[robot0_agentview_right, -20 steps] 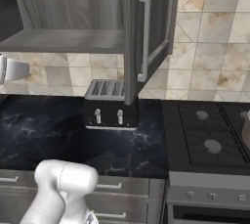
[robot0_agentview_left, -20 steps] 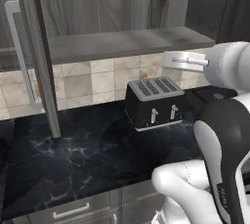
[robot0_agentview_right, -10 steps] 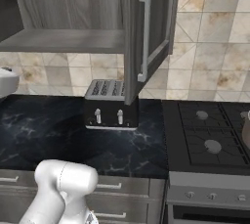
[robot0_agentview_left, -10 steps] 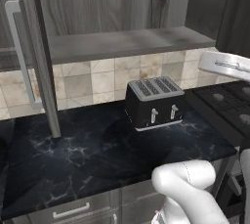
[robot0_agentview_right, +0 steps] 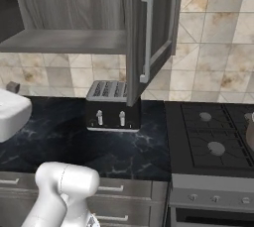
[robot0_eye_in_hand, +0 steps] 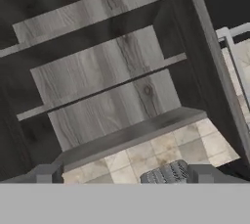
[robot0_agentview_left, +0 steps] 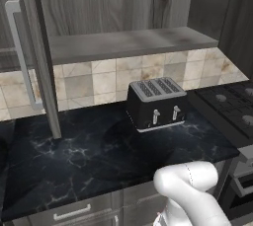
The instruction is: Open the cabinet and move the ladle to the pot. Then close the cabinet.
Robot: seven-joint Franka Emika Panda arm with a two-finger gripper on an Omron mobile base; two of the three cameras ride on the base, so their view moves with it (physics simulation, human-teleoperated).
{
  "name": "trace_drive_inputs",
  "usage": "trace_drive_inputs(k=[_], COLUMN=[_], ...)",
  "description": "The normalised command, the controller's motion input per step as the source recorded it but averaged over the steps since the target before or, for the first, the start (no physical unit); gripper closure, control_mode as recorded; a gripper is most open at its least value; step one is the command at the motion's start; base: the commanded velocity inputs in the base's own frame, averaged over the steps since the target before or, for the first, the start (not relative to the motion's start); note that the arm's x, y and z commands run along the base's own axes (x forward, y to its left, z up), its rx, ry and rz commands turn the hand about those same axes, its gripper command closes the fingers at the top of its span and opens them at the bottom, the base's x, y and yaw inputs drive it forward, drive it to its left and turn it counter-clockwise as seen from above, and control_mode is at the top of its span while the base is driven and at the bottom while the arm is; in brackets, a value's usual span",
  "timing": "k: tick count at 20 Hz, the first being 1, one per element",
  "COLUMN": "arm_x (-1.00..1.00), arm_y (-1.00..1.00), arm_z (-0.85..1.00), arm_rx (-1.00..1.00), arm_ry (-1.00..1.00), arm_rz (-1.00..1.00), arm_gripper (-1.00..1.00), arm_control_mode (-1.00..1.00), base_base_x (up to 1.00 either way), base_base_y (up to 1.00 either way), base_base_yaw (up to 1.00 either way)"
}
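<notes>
My hand has swung out of the left base view since a sec ago, claw [robot0_eye_in_hand: 117, 175] wide open w/ nothing held, now looking into the opened cabinet [robot0_agentview_left: 123, 42], so door step's done, but can't spot the ladle on its shelves yet.

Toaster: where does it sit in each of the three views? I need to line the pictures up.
Left base view: the toaster stands right of centre on the dark counter, beside the stove.
Right base view: left of centre, under the open cabinet door.
Hand view: its slotted top peeks at the bottom edge.
Shared landmark: the cabinet's bottom shelf, directly above the toaster.
</notes>
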Motion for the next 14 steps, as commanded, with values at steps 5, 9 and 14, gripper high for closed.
trace_drive_inputs(k=[5, 9, 14], arm_x=[0.01, 0.34, 0.41], arm_y=[-0.36, -0.46, -0.47], arm_z=[0.16, -0.16, -0.31], arm_rx=[0.06, 0.22, 0.22], arm_ry=[-0.01, 0.04, 0.01], arm_rz=[0.00, 0.09, 0.15], arm_gripper=[-1.00, -1.00, -1.00], arm_control_mode=[-1.00, -1.00, -1.00], base_base_x=[0.00, 0.00, 0.00], base_base_y=[0.00, 0.00, 0.00], base_base_yaw=[0.00, 0.00, 0.00])
